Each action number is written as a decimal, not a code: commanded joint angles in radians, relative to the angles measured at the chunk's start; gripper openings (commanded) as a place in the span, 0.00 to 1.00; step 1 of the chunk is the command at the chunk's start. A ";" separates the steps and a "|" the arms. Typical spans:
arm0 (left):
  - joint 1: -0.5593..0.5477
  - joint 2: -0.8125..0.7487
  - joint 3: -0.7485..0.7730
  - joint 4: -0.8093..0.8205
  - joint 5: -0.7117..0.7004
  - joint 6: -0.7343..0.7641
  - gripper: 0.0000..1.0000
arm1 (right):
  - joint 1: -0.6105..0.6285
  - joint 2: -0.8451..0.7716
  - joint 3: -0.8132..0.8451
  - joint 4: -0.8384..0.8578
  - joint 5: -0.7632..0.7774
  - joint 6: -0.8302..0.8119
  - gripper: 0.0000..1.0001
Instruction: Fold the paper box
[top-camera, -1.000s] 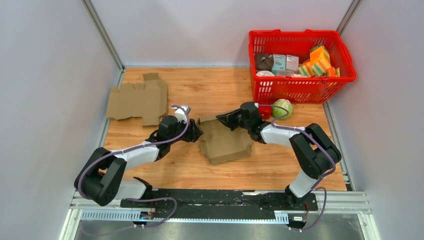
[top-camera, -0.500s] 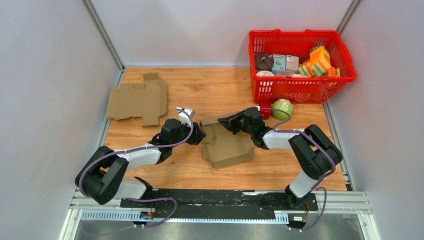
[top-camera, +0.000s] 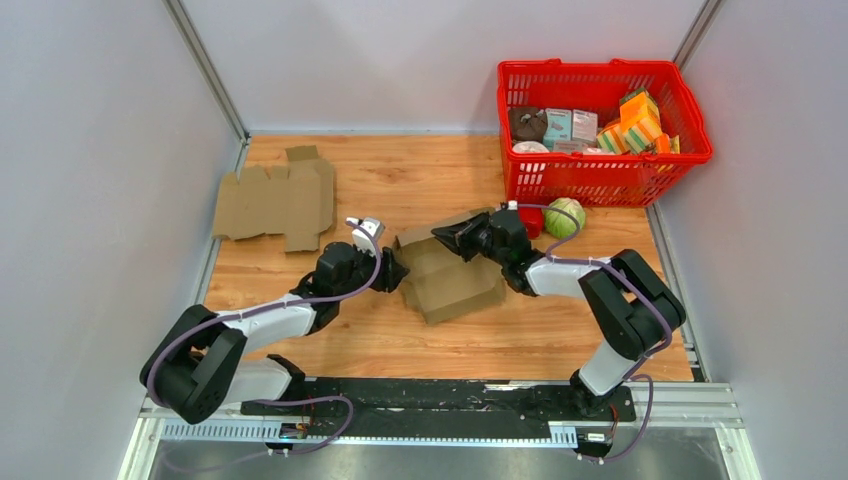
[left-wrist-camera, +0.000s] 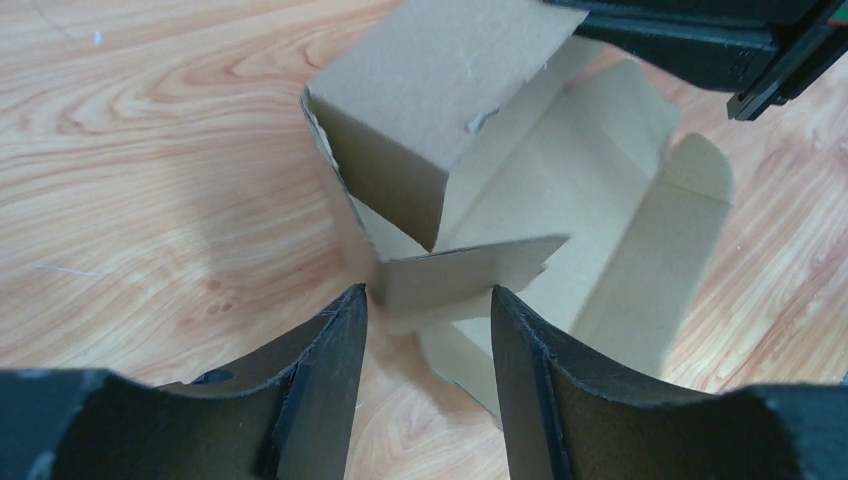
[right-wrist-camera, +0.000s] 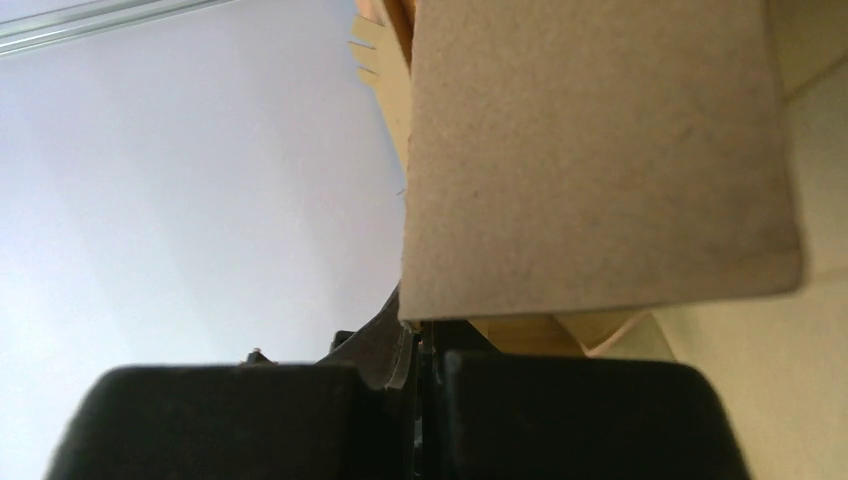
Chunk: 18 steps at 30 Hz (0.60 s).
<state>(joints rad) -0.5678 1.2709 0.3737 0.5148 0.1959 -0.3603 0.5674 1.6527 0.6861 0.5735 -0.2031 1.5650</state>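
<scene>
Ok, paper box (top-camera: 458, 285) mid-worktop (top-camera: 420, 170), btwn arms. Right claw (top-camera: 446, 232) pressed shut, pinching box by rear flap (right-wrist-camera: 600, 150). Left claw (left-wrist-camera: 427, 300) spread, side tab (left-wrist-camera: 470, 272) just ahead of its gap; left arm nearer for tuck.

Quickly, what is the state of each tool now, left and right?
Left tool: open, holding nothing, close to the paper box.
Right tool: closed on a flap of the paper box.

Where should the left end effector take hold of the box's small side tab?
Probably pinch the small tab at its free end, coming from left of the box: it juts toward the open left end effector, while the right end effector holds the far flap.
</scene>
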 joint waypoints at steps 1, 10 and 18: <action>0.000 -0.042 0.034 -0.033 -0.065 0.012 0.57 | -0.009 0.013 0.079 0.068 -0.004 -0.019 0.00; 0.025 -0.012 0.027 0.014 -0.090 0.004 0.54 | -0.018 0.096 0.041 0.210 -0.041 -0.056 0.02; 0.042 0.034 0.041 0.016 -0.093 0.024 0.54 | -0.032 0.211 0.041 0.299 -0.053 -0.063 0.03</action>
<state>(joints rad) -0.5335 1.2873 0.3950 0.4889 0.1127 -0.3565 0.5449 1.8469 0.7311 0.7982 -0.2481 1.5459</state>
